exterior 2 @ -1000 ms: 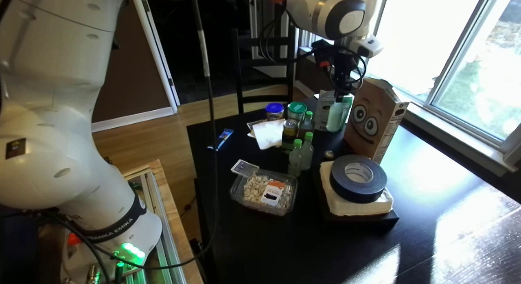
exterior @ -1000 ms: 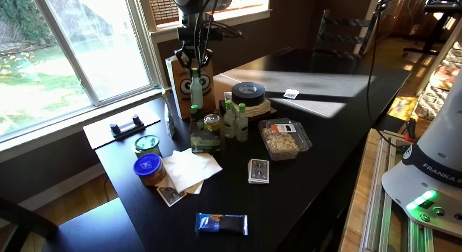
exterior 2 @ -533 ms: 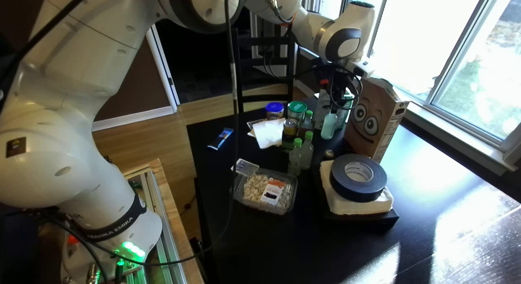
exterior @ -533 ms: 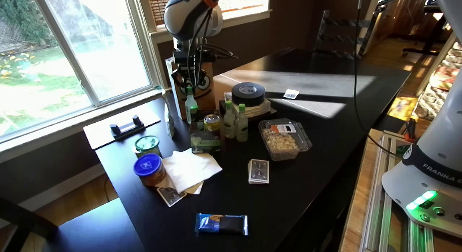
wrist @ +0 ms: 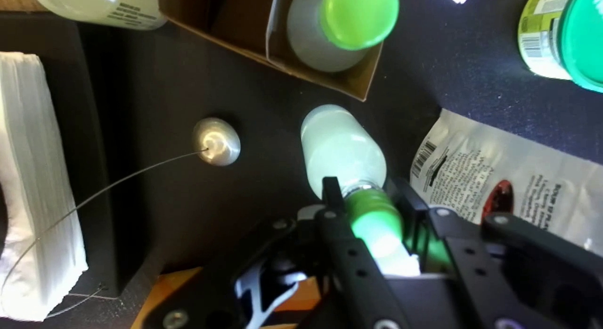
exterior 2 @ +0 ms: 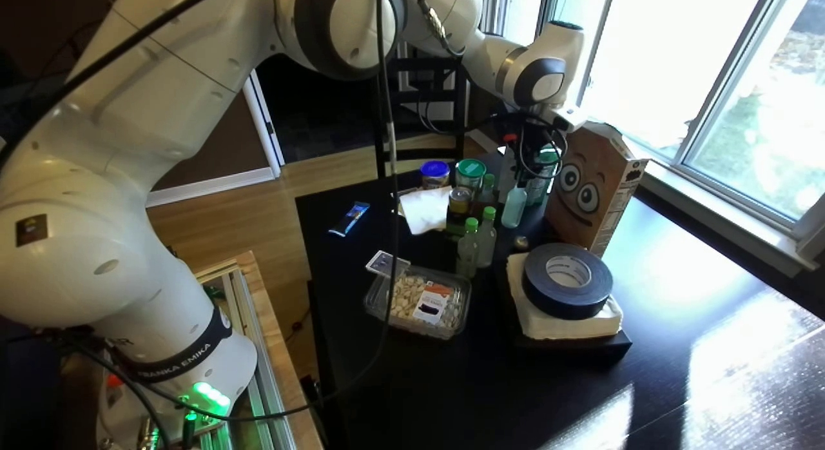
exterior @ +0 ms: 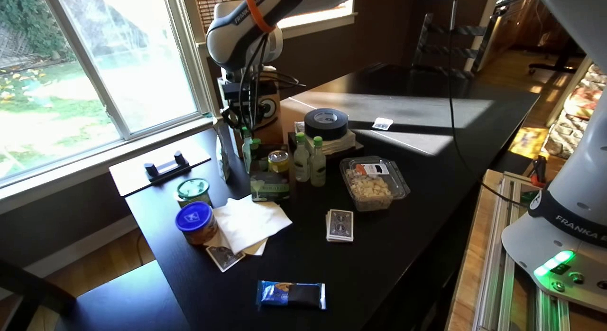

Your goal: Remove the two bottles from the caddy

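Black table (exterior: 379, 245) in an exterior view, snack bar (exterior: 290, 294) near, jars (exterior: 193, 218) left of caddy (exterior: 270, 186), perhaps a card (exterior: 383, 123) far

Wears white, rounded casing (exterior 2: 103, 202).
Shows black cables (exterior 2: 155, 27), orange ring (exterior: 257, 13), FRANKA EMIKA band (exterior 2: 187, 361), black gripper (wrist: 368, 192) with silver screws (wrist: 175, 318).

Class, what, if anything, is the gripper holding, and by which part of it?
The gripper holds a pale bottle by its green cap, at the top end.

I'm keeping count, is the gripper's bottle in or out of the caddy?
Out: the wrist view shows dark tabletop between the gripped bottle and the caddy.
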{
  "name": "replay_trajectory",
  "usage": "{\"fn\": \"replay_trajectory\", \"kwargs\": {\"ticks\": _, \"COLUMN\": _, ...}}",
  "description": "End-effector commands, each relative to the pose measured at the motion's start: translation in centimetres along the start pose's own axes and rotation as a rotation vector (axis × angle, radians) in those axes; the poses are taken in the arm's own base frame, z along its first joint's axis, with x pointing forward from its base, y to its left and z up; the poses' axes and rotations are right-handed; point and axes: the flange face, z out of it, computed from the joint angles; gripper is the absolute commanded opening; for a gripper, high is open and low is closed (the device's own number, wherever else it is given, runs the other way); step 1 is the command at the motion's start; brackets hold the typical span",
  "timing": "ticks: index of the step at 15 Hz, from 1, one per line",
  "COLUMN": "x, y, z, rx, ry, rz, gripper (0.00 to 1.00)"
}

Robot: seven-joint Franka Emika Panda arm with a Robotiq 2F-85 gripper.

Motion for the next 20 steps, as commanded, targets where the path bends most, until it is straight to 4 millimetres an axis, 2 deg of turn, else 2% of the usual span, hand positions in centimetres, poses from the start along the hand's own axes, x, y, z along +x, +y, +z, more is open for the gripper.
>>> {"fn": "replay_trajectory", "kwargs": {"ticks": 1, "x": 0.6, "y": -1.0, "z": -0.6, "rx": -0.041, "ry": 0.017, "rz": 0.002, "gripper": 0.07}}
{"fn": "replay_trajectory", "kwargs": {"ticks": 3, "x": 0.7, "y": -1.0, "z": -0.6, "rx": -0.048, "ry": 0.013, "rz": 0.003, "gripper": 0.07}}
{"fn": "replay_trajectory", "kwargs": {"ticks": 4, "x": 0.7, "y": -1.0, "z": -0.6, "rx": -0.047, "ry": 0.008, "rz": 0.004, "gripper": 0.55}}
{"fn": "replay_trajectory", "kwargs": {"ticks": 6, "x": 0.7, "y": -1.1, "z": -0.9, "rx": -0.047, "ry": 0.005, "rz": 0.006, "gripper": 0.62}}
{"fn": "replay_trajectory", "kwargs": {"ticks": 9, "x": 0.2, "y": -1.5, "z": -2.4, "rx": -0.031, "ry": 0.013, "rz": 0.003, "gripper": 0.83}}
{"fn": "replay_trajectory", "kwargs": {"ticks": 11, "x": -0.9, "y": -1.8, "z": -3.3, "rx": -0.028, "ry": 0.003, "rz": -0.001, "gripper": 0.97}}
{"fn": "replay_trajectory", "kwargs": {"ticks": 14, "x": -3.5, "y": -2.8, "z": -4.0, "rx": -0.005, "ry": 0.003, "rz": 0.005, "gripper": 1.00}}
{"fn": "replay_trajectory", "kwargs": {"ticks": 20, "x": -7.6, "y": -1.5, "z": -3.0, "rx": 0.006, "ry": -0.002, "rz": 0.217, "gripper": 1.00}}
